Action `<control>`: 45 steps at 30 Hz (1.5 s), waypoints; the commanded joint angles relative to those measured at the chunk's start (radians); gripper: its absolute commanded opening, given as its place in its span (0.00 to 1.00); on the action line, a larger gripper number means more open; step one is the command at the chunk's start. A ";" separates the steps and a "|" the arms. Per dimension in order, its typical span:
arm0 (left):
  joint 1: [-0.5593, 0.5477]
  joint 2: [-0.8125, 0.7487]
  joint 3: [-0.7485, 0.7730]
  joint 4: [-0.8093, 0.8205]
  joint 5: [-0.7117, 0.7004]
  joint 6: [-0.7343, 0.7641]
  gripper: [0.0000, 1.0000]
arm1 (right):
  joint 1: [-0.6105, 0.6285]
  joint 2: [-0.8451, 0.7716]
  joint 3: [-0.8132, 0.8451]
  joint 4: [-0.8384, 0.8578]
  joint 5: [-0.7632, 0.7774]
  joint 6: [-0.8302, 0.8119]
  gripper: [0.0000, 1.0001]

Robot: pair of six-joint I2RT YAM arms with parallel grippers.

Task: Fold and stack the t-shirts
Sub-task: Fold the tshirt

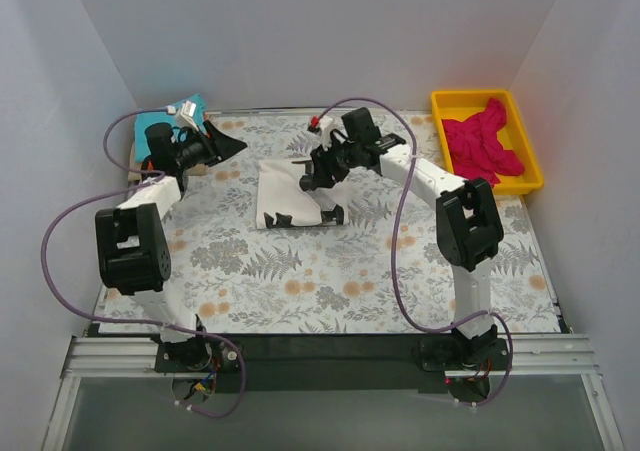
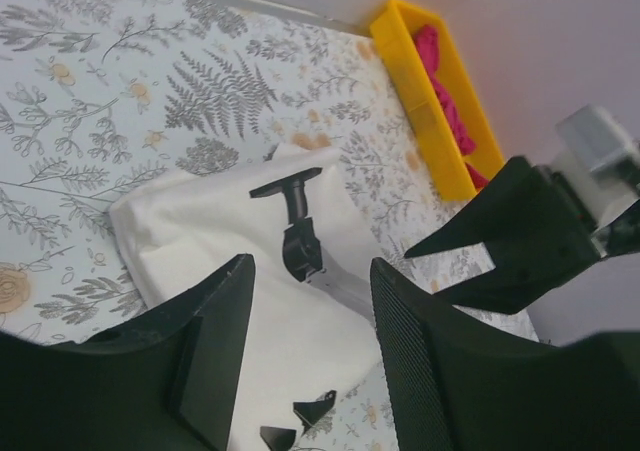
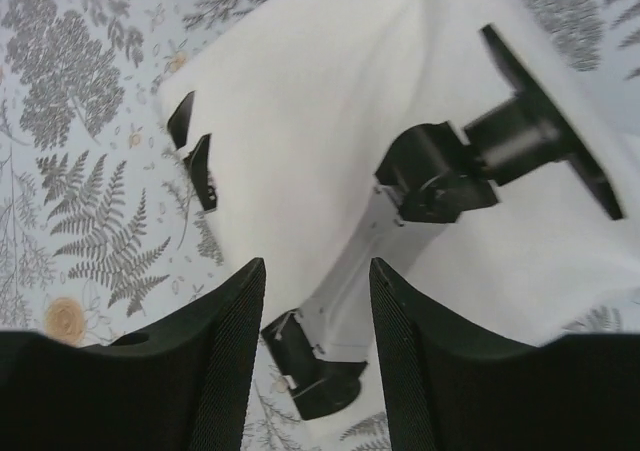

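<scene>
Cream-white tee [image 1: 285,189] lies mid-counter, folded to a soft, roughly square pad w/ rounded edges; smooth matte cloth, black and grey marks on its top face; the counter wears a flat grey floral cloth [image 1: 300,281], fern and blossom print. Right gripper [image 3: 315,269]: jaws parted, nothing between them; hard black fingers [image 3: 225,361] w/ ribbed inner faces; they hang directly over the tee's right half, cloth showing through the gap, not pinched. Left gripper [image 2: 310,266]: jaws also apart and empty, at back-left of counter, well apart from the white tee, just beside a teal tee [image 1: 192,103] folded flat in that corner. Magenta-pink tee [image 1: 482,143] sits crumpled in a rigid, rectangular yellow plastic bin [image 1: 465,98] at back-right. Count: 2 arms, 1 bin, 3 tees clear; a tan sliver [image 1: 134,156] at the left edge near the teal one may be a 4th, too hidden to tell.
</scene>
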 commanded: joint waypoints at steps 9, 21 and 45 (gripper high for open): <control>-0.075 -0.031 -0.300 0.081 0.072 -0.133 0.39 | -0.010 0.037 -0.286 0.024 0.092 -0.048 0.40; -0.075 -0.198 -0.330 0.027 0.057 -0.053 0.35 | -0.059 -0.182 -0.351 -0.113 0.155 -0.274 0.38; -0.140 0.464 0.135 0.247 -0.041 -0.290 0.20 | 0.184 0.163 -0.111 0.074 -0.066 -0.030 0.38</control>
